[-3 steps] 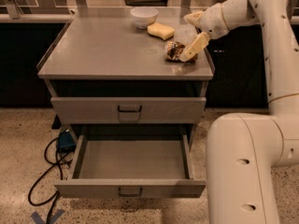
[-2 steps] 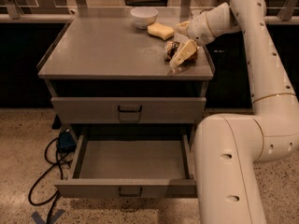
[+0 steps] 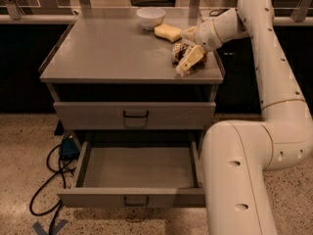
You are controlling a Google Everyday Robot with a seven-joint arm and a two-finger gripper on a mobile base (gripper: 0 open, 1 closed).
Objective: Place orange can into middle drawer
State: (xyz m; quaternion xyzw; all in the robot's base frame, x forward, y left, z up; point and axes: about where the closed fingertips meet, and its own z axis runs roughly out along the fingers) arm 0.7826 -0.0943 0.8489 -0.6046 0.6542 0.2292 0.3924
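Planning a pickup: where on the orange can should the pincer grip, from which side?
Its curved middle, from above right, where the pincer hangs near the front right corner of the cabinet top. The orange can seems to lie sideways, flanks exposed.

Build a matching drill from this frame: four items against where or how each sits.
Items:
1. white bowl
2. yellow sponge
3. orange can
4. middle drawer

Places/states:
A. pulled open, below the shut upper drawer
B. at the gripper, near the right front of the cabinet top
C. at the rear of the cabinet top, furthest left of the three objects
D. between the bowl and the can

Pairs: 1-C, 2-D, 3-B, 4-A
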